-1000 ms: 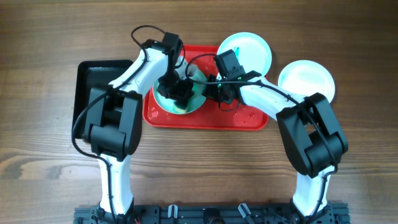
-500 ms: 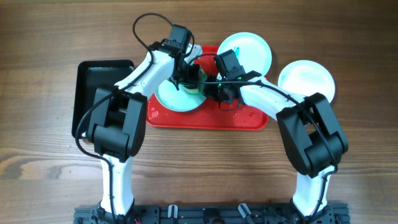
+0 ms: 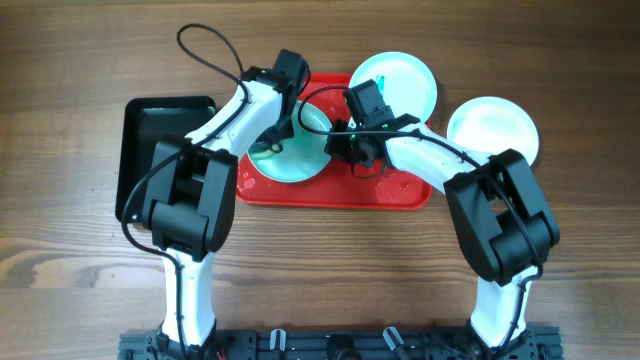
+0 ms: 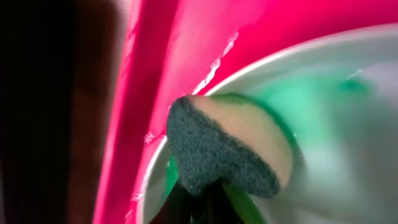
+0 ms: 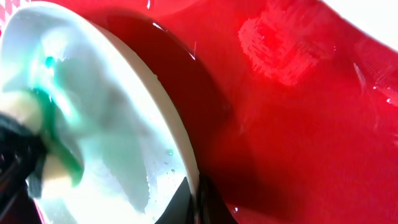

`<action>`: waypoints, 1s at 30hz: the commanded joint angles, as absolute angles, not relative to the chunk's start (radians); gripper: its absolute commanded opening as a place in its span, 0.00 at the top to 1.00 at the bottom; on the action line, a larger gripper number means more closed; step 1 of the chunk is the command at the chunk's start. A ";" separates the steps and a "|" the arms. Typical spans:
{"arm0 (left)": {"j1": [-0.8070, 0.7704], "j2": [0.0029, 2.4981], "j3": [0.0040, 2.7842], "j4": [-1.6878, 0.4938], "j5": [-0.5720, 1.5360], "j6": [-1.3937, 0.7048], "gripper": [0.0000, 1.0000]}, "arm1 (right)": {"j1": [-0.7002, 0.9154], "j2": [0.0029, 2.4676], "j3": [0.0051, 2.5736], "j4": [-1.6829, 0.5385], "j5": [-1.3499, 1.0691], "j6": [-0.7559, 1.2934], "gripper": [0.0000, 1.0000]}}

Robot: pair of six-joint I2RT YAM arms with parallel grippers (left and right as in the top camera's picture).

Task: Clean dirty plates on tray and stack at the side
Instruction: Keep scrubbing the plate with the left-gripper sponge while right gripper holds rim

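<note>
From above, the left gripper [image 3: 275, 132] has drawn back toward the far left rim of the pale aqua plate [image 3: 295, 160], where half a second ago it sat nearer the plate's far middle. Its looped cable [image 3: 205, 45] has swung left with it. The right gripper [image 3: 338, 148] has not moved and pinches the plate's right rim on the red tray [image 3: 400, 190]. A second plate [image 3: 400, 80] lies over the tray's far right corner, and a third plate [image 3: 492, 128] sits on the table to the right. The left wrist view shows the fingers shut on a sponge [image 4: 230, 149], dark scouring face outward, pressed on the green-smeared plate beside the tray's rim. The right wrist view shows the jaws clamped on the plate's tilted edge above the wet tray floor. The table [image 3: 80, 260] is brown grained wood, with a black tray [image 3: 140, 125] left of the red one.
</note>
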State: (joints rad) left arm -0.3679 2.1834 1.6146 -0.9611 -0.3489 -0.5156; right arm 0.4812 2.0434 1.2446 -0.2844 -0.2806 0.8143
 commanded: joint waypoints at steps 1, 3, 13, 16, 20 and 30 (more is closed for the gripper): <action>-0.356 2.205 1.603 -1.015 -0.414 -0.561 0.96 | 0.473 2.051 1.225 -0.292 -0.260 0.826 0.96; -0.356 2.205 1.603 -1.002 -0.354 -0.491 0.96 | 0.473 2.051 1.225 -0.292 -0.260 0.826 0.96; -0.356 2.205 1.603 -0.969 0.459 0.128 0.96 | 0.473 2.051 1.225 -0.292 -0.263 0.818 0.96; -0.356 2.205 1.603 -0.977 0.551 0.196 0.96 | 0.473 2.051 1.225 -0.292 -0.263 0.818 0.96; -0.355 2.205 1.603 -0.960 0.552 0.195 0.96 | 0.473 2.051 1.225 -0.292 -0.263 0.818 0.96; -0.355 2.205 1.603 -0.718 0.342 0.024 0.96 | 0.473 2.051 1.225 -0.292 -0.263 0.818 0.96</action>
State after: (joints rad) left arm -0.3527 2.1864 1.6081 -0.7837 0.4637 0.1291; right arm 0.4744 2.0434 1.2442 -0.2905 -0.2798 0.8112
